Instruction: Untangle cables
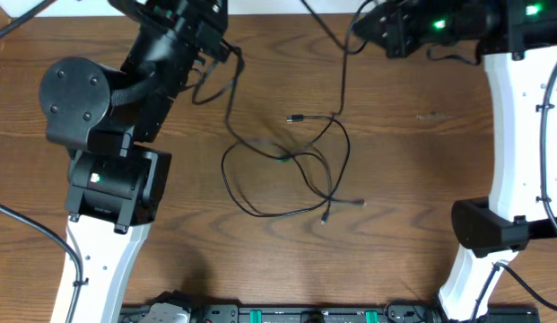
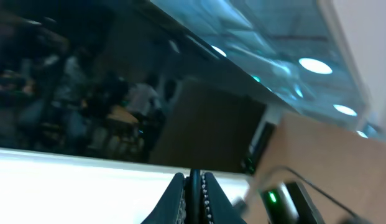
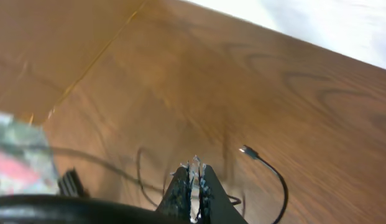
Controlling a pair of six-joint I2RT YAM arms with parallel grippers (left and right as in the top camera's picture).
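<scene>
Overhead and wrist views, the separating step. The cables [image 1: 291, 170] lie as a loose knot of thin black cords at the centre of the desk [image 1: 422, 179], with several loops crossing one another. One strand rises toward the upper left of the frame to the left end effector [image 1: 226, 49], and a second climbs to the upper right to the right end effector [image 1: 363, 27]. Both sets of fingers are pressed together. Each appears to pinch a strand, though neither wrist view shows the cord itself between the fingers.

A free plug [image 1: 293, 117] rests just above the knot, and two more ends [image 1: 361, 205] lie at its lower right. No white cord can be made out.

Judged stage: early, since the crossings at the centre are not yet undone. The next move probably calls for opening the right fingers.

Possible hindrances: the free plug may catch in a loop, and the left arm's own thick black cabling [image 1: 206, 85] hangs close to the held strand. A strip of equipment [image 1: 287, 315] along the bottom edge lies well apart.
</scene>
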